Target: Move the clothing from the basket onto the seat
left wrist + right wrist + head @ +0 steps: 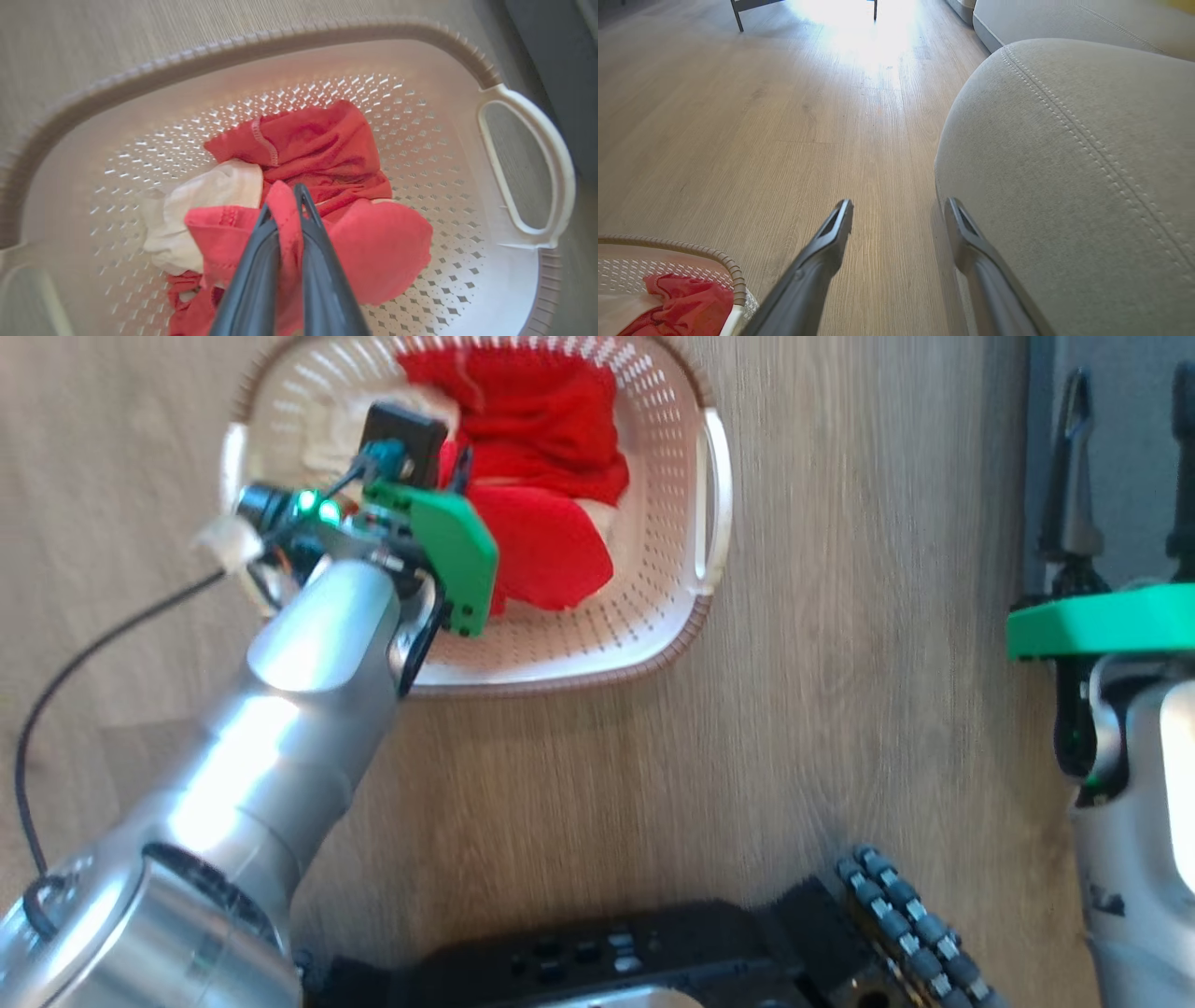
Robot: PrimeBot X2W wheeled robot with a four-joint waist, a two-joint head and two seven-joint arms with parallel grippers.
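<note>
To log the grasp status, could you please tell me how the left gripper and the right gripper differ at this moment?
The left gripper has its jaws shut on a fold of the red clothing; the right gripper has its jaws open, with nothing between them. The left gripper reaches down into the basket; the right gripper hangs over the wooden floor beside the seat. Both are long, dark and slender.

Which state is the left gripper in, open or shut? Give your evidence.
Shut on a red garment: in the left wrist view, the left gripper pinches a fold of it between its fingers, inside the basket.
</note>
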